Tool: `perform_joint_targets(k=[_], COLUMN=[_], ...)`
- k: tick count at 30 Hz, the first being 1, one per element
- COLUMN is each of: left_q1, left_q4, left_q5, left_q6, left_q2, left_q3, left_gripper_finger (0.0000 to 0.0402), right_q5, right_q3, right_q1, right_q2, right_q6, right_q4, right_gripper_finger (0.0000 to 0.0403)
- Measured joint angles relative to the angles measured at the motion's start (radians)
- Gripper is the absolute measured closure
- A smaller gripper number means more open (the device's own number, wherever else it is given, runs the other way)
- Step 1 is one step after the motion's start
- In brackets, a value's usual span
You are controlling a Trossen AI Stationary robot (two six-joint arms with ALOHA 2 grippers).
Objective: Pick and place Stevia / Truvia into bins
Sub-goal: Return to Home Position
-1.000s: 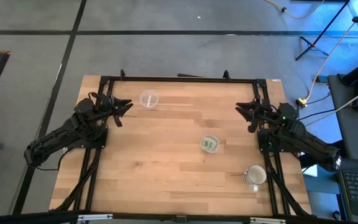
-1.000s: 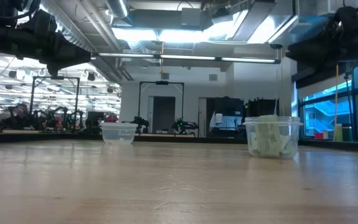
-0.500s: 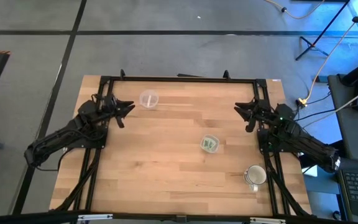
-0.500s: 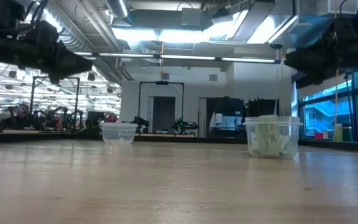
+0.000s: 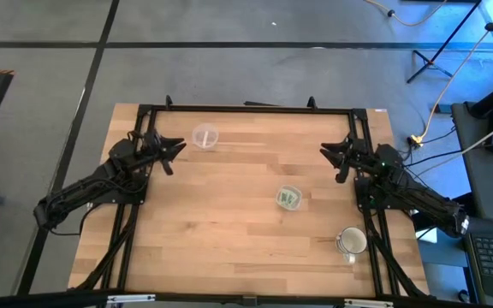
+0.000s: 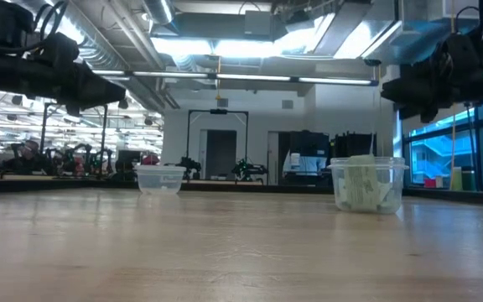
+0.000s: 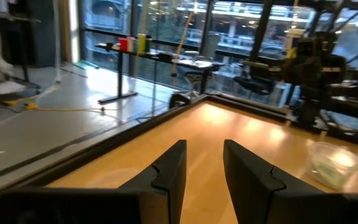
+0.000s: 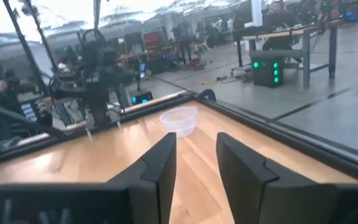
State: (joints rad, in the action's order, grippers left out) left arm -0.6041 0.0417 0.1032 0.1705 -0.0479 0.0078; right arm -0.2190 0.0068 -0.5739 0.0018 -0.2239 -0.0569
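- Overhead, the left gripper (image 5: 172,152) hovers above the wooden table (image 5: 229,248) near its left edge, just beside the empty clear cup (image 5: 204,136) that stands close to the far edge.
- From its wrist camera, the left gripper's jaws stand spread with a bare gap between the fingers (image 7: 166,177), holding nothing.
- The right gripper (image 5: 329,156) hovers near the right edge, opposite the left one and pointing toward it.
- Its jaws are likewise spread and pinch nothing; the empty clear cup shows beyond its fingers (image 8: 157,168).
- The green sweetener packets (image 5: 290,199) sit inside the second clear cup (image 5: 280,193), which stands right of the table's middle, well apart from both grippers.
- Seen level across the table, the packets stand bunched upright in that cup and reach to about its rim.
- A whitish mug (image 5: 351,242) stands near the table's front right corner, below the right arm.
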Motion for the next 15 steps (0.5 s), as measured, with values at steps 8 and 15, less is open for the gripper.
perform_joint_targets(k=[8, 15], left_q1=[0.0, 0.0], left_q4=[0.0, 0.0], left_q5=[-0.078, -0.081], left_q6=[-0.017, -0.017], left_q2=[0.0, 0.0], left_q3=[0.0, 0.0], left_gripper_finger=[0.0302, 0.0302], right_q5=[-0.001, -0.001], right_q3=[0.0, 0.001], right_q1=[0.0, 0.0], right_q2=[0.006, 0.006], right_q6=[0.023, 0.021], right_q4=[0.003, 0.003], right_gripper_finger=[0.0284, 0.0284])
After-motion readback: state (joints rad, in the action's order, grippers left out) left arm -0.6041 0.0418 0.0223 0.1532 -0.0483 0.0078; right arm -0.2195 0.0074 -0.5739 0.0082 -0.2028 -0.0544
